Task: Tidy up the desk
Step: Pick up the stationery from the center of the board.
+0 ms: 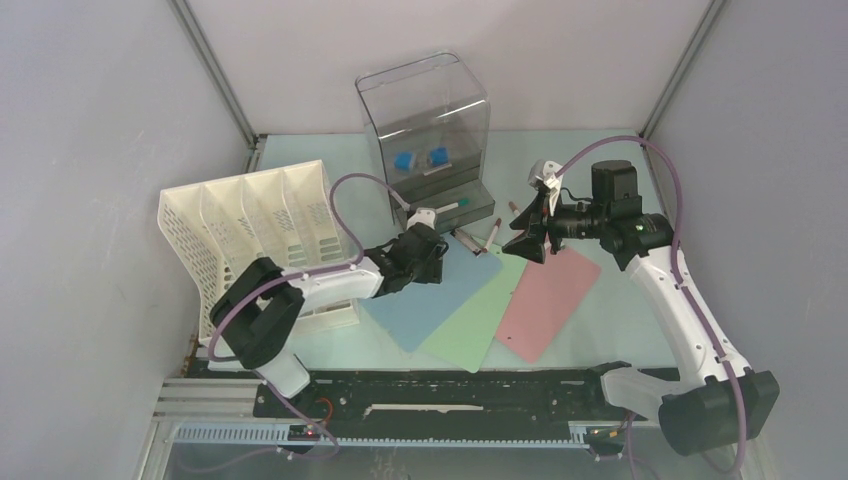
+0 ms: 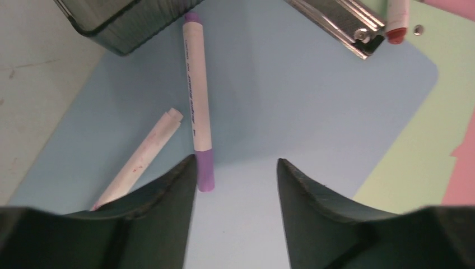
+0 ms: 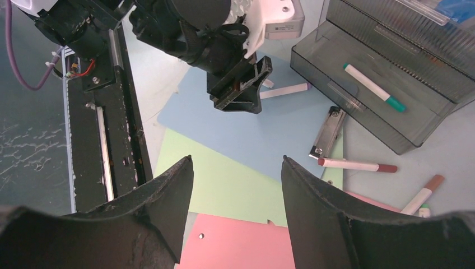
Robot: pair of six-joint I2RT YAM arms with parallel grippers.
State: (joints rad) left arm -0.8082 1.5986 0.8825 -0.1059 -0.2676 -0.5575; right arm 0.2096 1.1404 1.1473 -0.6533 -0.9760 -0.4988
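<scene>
Starting at the left gripper (image 2: 236,185): fingers (image 2: 168,213) spread wide, nothing between them, hovering low over the blue sheet (image 2: 302,106). The purple marker (image 2: 196,106) lay just ahead of the left-hand finger, its purple end just beside that tip — not inside the gap. A white stick (image 2: 143,154), maybe a capless pen, lay angled just outboard of it; could not tell if the finger touched it. Judgement: the wide spread suited a marker pickup, but the gap needed shifting toward the marker first. Farther ahead, the drawer tray (image 2: 120,22) corner sat over the blue sheet's edge, touching or nearly touching the marker's far end, so little room there. Ahead on the other side were the stapler (image 2: 341,22) and red marker (image 2: 396,19), then the green sheet (image 2: 425,134) and pink sheet (image 2: 462,168), fanned and overlapping.

The right gripper (image 3: 238,185) was also wide and empty, held high over the green and pink sheets, well apart from the loose pens beyond its fingers. A green-capped marker (image 3: 374,87) lay in the tray, likely where pens belong.

The desk (image 1: 600,335) lay under everything; bare mint surface showed beside the sheets and around the clear drawer box (image 1: 425,110). The file rack (image 1: 250,230) stood outboard of the left arm — probably meant for the sheets. The black rail (image 1: 450,390) closed the near edge; open room was mostly above the sheets.
</scene>
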